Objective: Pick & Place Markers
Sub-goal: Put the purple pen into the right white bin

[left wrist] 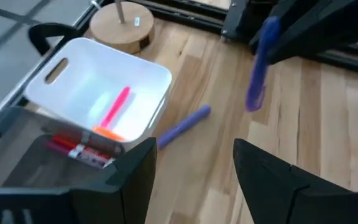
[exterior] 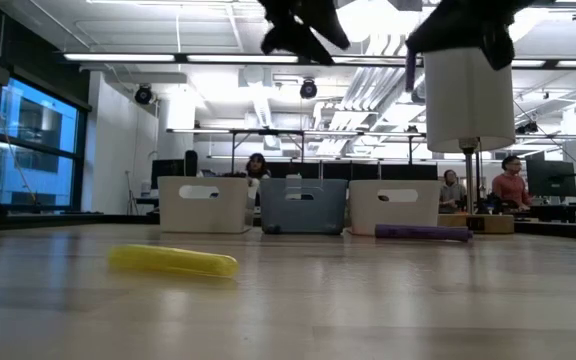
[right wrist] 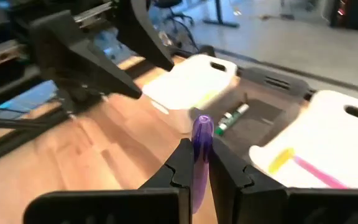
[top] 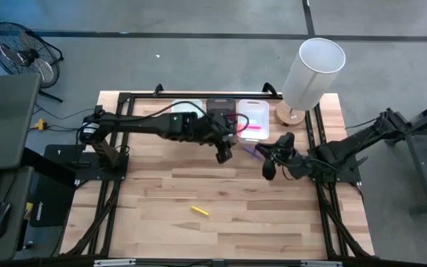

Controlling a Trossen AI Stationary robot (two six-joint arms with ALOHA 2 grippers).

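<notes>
A purple marker [right wrist: 202,146] is up in the air, with my right gripper [right wrist: 197,163] shut on it, right of the table's middle [top: 270,167]. Just left of it, in front of the bins, my left gripper [left wrist: 194,171] hangs open [top: 224,152] and holds nothing. A second purple marker [left wrist: 184,127] lies flat on the wood between the two grippers [top: 252,152]. A yellow marker [top: 200,211] lies nearer the front edge. The right white bin [left wrist: 148,68] holds a pink marker [left wrist: 115,107]. The dark bin [left wrist: 23,155] holds a red marker [left wrist: 79,149]. My right gripper pinches the purple marker between its two fingers, the marker standing crosswise to them. Its rounded free end [right wrist: 202,126] sticks out below the fingertips. The marker is lifted clear of the table and tilted, its free end [left wrist: 254,99] lower.
Three bins stand in a row at the far edge: white [top: 186,110], dark [top: 221,110], white [top: 254,111]. A lamp with a white shade [top: 313,70] and a round wooden foot [left wrist: 122,26] stands at the far right. The front half of the table has only the yellow marker.
</notes>
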